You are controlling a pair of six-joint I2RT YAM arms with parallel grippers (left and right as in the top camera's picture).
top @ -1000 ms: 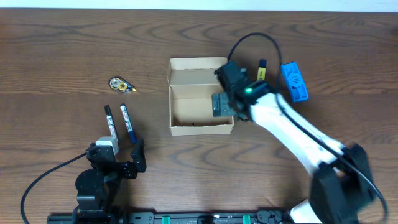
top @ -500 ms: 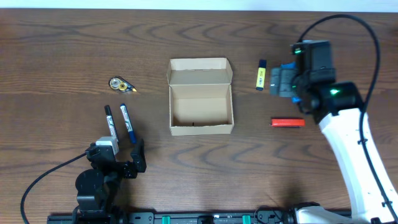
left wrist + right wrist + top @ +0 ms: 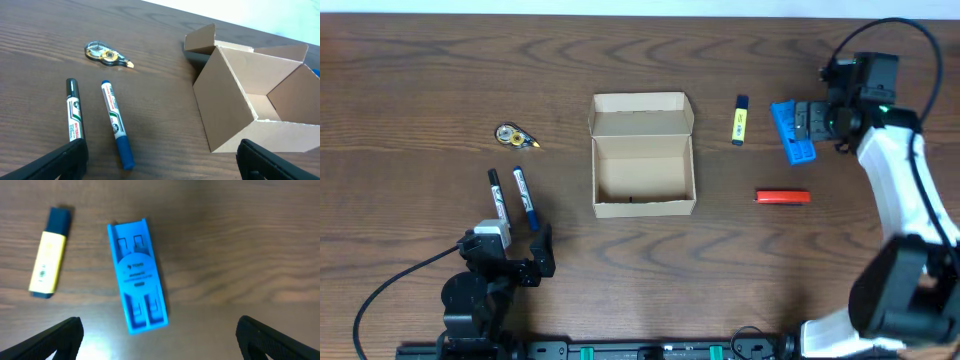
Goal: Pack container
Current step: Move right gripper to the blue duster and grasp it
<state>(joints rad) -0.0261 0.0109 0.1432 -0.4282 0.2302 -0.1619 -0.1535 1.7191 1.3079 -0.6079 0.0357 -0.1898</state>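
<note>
The container, a tan cardboard box (image 3: 643, 155) with its flap lid open toward the far side, stands mid-table and looks empty; it also shows in the left wrist view (image 3: 240, 110). My right gripper (image 3: 812, 122) is open and empty, hovering over a blue plastic case (image 3: 792, 132), which lies flat in the right wrist view (image 3: 137, 275) ahead of the gripper (image 3: 162, 340). My left gripper (image 3: 508, 250) is open and empty near the front edge, just in front of a black marker (image 3: 74, 115) and a blue marker (image 3: 116, 125); it shows in the left wrist view (image 3: 165, 162).
A yellow highlighter (image 3: 740, 120) lies right of the box, also in the right wrist view (image 3: 48, 252). A red marker (image 3: 783, 197) lies at the front right of the box. A correction tape roller (image 3: 513, 135) lies left of the box (image 3: 106, 53).
My right gripper has swung from the box's right wall out to the far right, over the blue case. The red marker has come into view. The left arm has not moved.
</note>
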